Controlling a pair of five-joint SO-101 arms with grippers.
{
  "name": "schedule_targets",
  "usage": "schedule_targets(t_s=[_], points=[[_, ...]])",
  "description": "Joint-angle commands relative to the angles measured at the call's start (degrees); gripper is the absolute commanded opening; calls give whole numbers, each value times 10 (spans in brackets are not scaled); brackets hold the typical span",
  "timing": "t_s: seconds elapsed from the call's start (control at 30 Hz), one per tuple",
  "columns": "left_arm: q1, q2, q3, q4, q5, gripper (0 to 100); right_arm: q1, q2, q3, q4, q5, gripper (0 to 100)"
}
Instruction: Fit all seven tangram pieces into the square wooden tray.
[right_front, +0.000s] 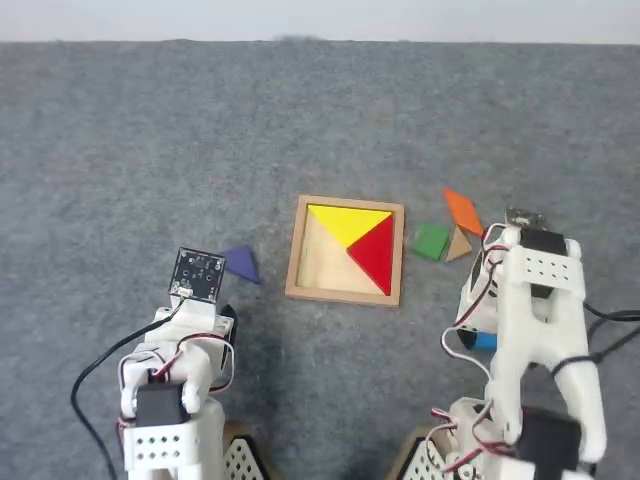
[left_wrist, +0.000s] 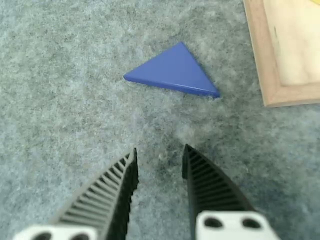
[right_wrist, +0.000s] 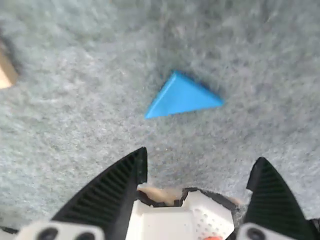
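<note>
- Grey felt table top (right_front: 150, 130): carries everything.
- Right arm (right_front: 530, 330): stands to the right of the tray. Left arm (right_front: 175, 390): stands on the near side, left of the tray.
- Square wooden tray (right_front: 296, 250): lies flat mid-table. Its corner rim shows in the left wrist view (left_wrist: 257, 55).
- In the tray: a large yellow triangle (right_front: 347, 222) lies along the far edge. A large red triangle (right_front: 375, 255) lies along the right edge. The two meet on a shared side. The rest of the floor is bare wood.
- Dark blue triangle (right_front: 241, 264): flat on the felt just left of the tray, apart from its rim (left_wrist: 173, 72).
- Right of the tray: an orange piece (right_front: 462, 210), with a green square (right_front: 431, 241) and a tan triangle (right_front: 458, 244) side by side just below it.
- Light blue triangle (right_wrist: 182, 96): on the felt beneath the right arm, partly hidden by it in the high view (right_front: 484, 341).
- Left gripper (left_wrist: 160, 151): fingers parted and holding nothing, just short of the dark blue triangle.
- Right gripper (right_wrist: 201, 156): fingers spread wide and holding nothing, above the felt near the light blue triangle without touching it.
</note>
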Motion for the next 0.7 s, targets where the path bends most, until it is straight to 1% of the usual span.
schedule_targets(t_s=[0.0, 0.13, 0.27, 0.4, 0.57, 0.67], points=[[-4, -11, -8, 3, 5, 141, -7, 28, -31, 0, -10, 321], [-4, -11, -8, 3, 5, 141, -7, 78, -40, -14, -11, 321], [-4, -11, -8, 3, 5, 141, -8, 138, -40, -72, -11, 319], [-4, -11, -8, 3, 5, 141, -16, 196, -47, -95, -12, 318], [-4, -11, -8, 3, 5, 141, -15, 255, -116, -95, -43, 316], [-4, -11, -8, 3, 5, 141, -11, 281, -173, -91, -45, 273]])
